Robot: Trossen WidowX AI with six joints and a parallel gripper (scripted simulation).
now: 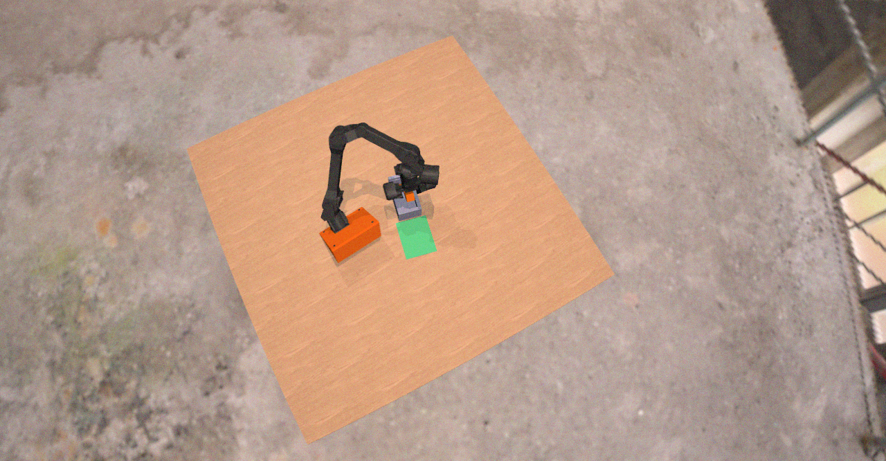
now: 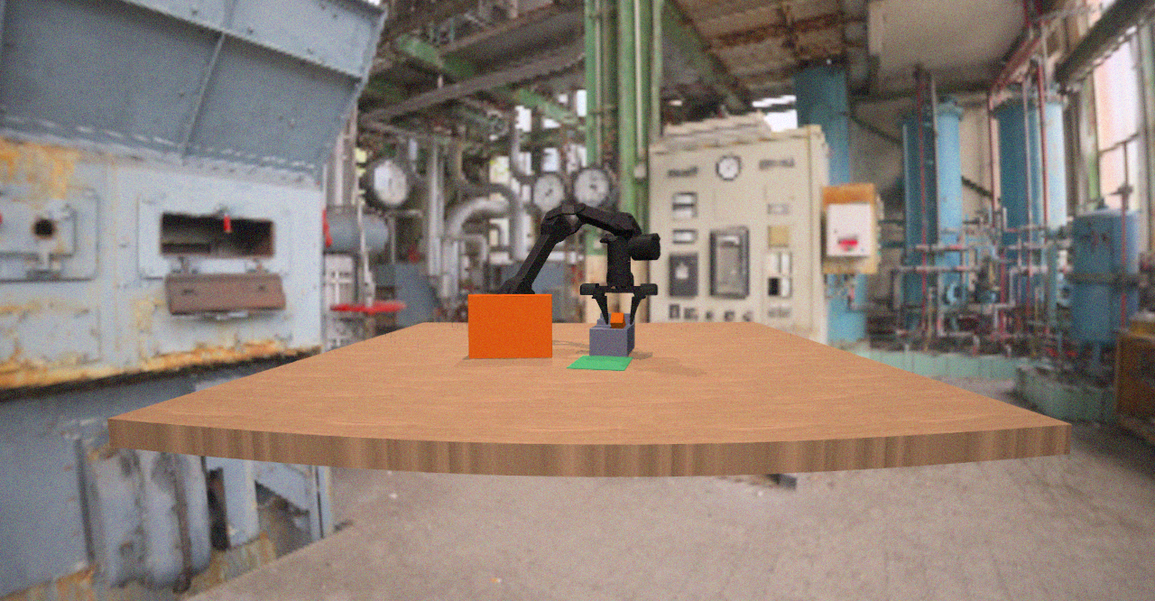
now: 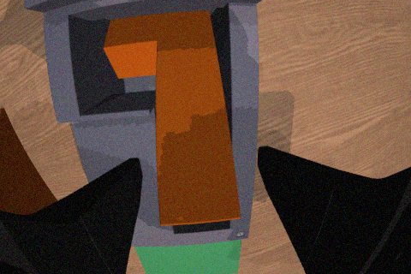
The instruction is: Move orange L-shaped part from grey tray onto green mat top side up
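Observation:
The orange L-shaped part sits tilted in the pocket of the grey tray. Its L-shaped end is down in the wide part of the pocket, and its straight end is tipped up above the rim on the side nearest the mat. My gripper is open and points down. Its fingers stand on either side of the raised bar, with a gap on each side in the wrist view. The green mat lies flat beside the tray, with nothing on it.
The orange base box stands on the wooden table, left of the tray and mat in the top and exterior views. Part of it shows at the left edge of the wrist view. The tray's raised end wall is at the top there.

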